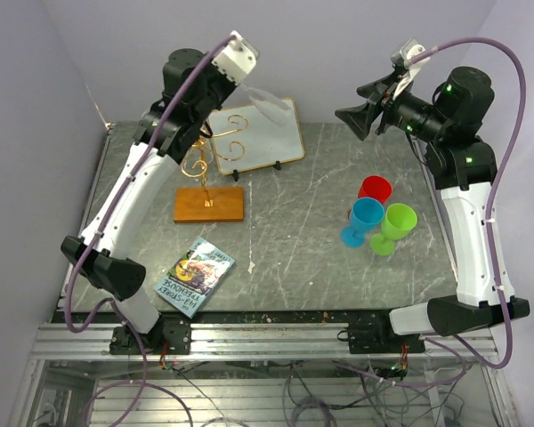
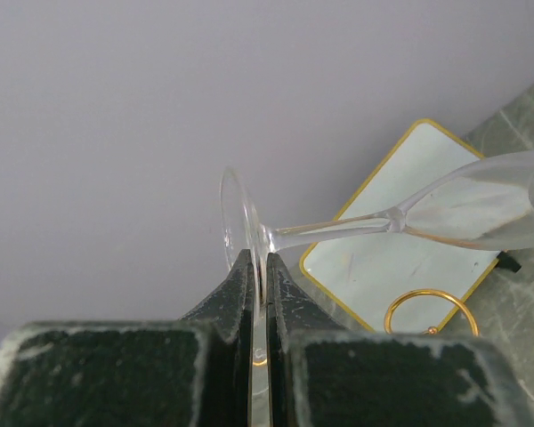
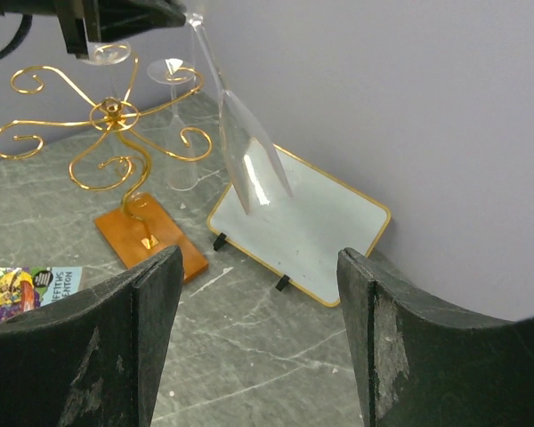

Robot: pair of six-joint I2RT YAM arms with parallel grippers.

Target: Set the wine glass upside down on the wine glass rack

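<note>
From my seat at the console, the left gripper [image 2: 260,267] is clamped tight on the foot of the wine glass [image 2: 467,206], the thin clear disc pinched edge-on between the two black fingers [image 2: 233,289]. In the top view the glass [image 1: 271,107] hangs in the air, tilted, foot uppermost and bowl slanting down toward 4 o'clock. It is above the gold-framed white board [image 1: 265,142] and not touching the wine glass rack [image 1: 203,158]. From the rack's stem the glass sits at about 1 o'clock, just beyond the curled gold arms. The rack stands upright on its orange-brown wooden base [image 1: 221,206] at roughly 10 o'clock on the grey marbled table [image 1: 294,249], with the board propped behind it at 12. My right gripper [image 1: 351,116] hovers high at 2 o'clock with its jaws spread apart and nothing between them; its own camera looks past both fingers [image 3: 116,338] at the rack and the hanging glass. At 3 o'clock on the table a red goblet [image 1: 375,189], a blue goblet [image 1: 363,221] and a green goblet [image 1: 393,227] cluster together. A paperback book [image 1: 194,276] lies flat at 8 o'clock.
</note>
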